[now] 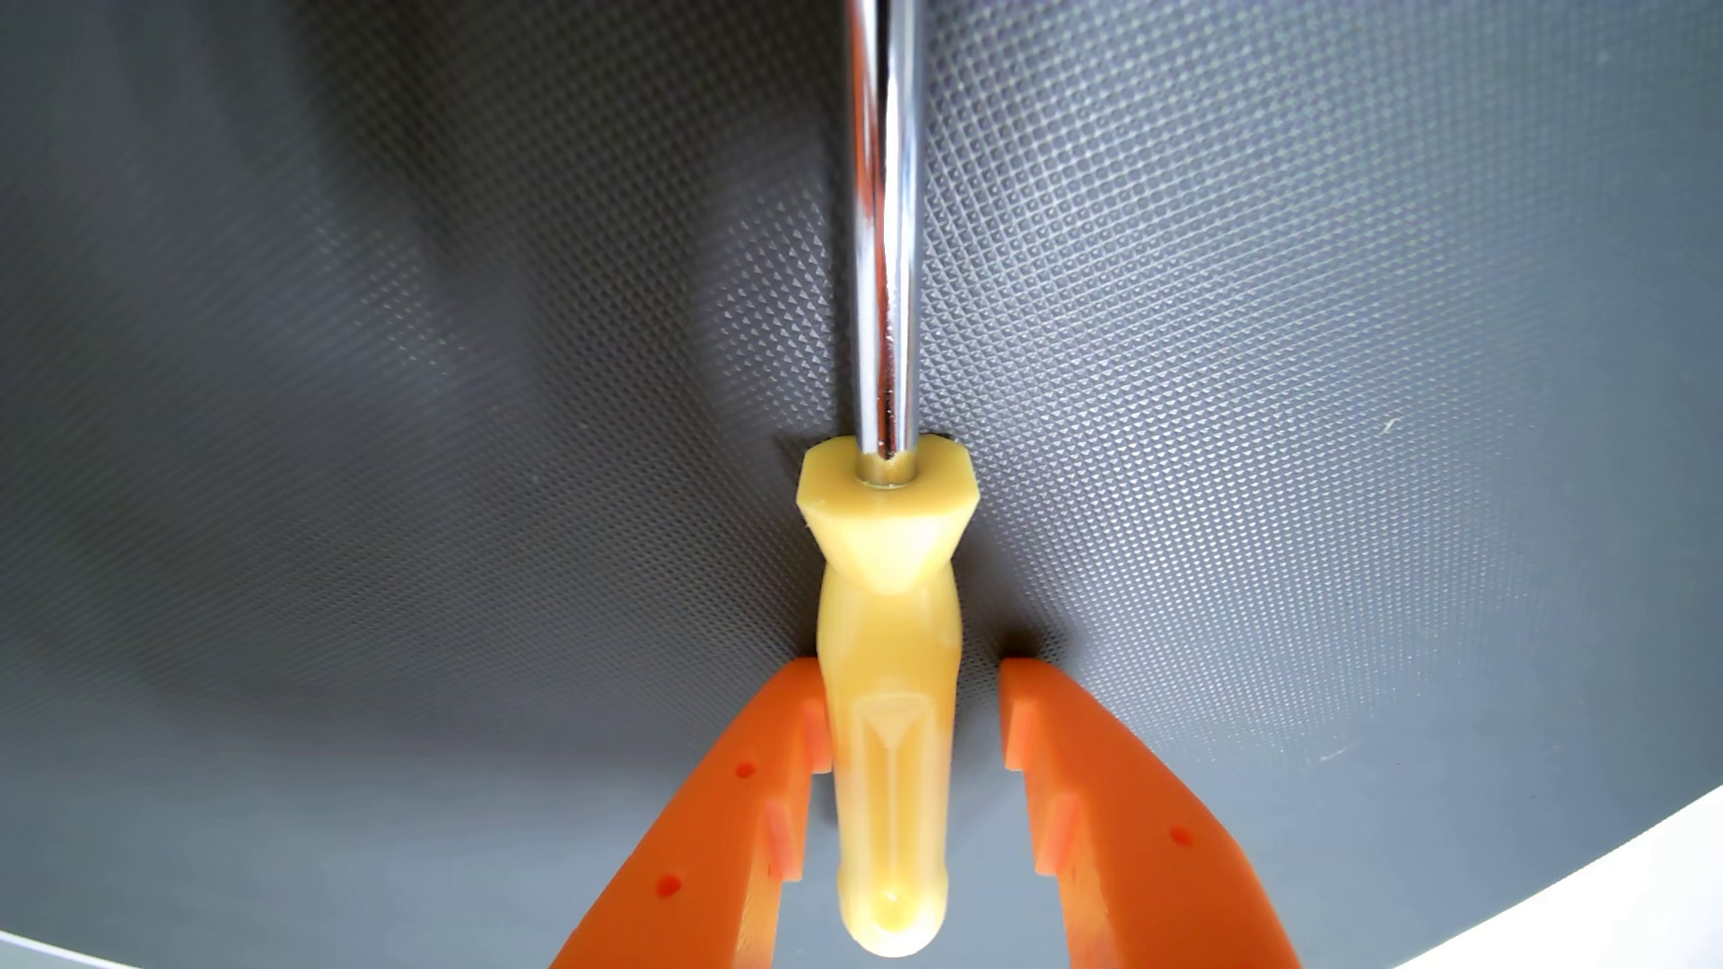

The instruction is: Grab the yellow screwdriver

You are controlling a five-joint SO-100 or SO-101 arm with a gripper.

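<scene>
With my two orange plastic fingers spread, my gripper [912, 694] straddles the yellow screwdriver [890, 671], which lies flat on the grey dimpled rubber mat [373, 419]. In the wrist view my left finger [737, 820] sits against the translucent yellow plastic handle, the right one [1100, 820] just beside it with a gap. The handle looks rigid, light and smooth; I judge its waist the best hold. The chrome shaft [884, 233] runs away upward. Nothing blocks my closing.

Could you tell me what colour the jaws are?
Orange, seen best in the wrist view beside the handle.
</scene>
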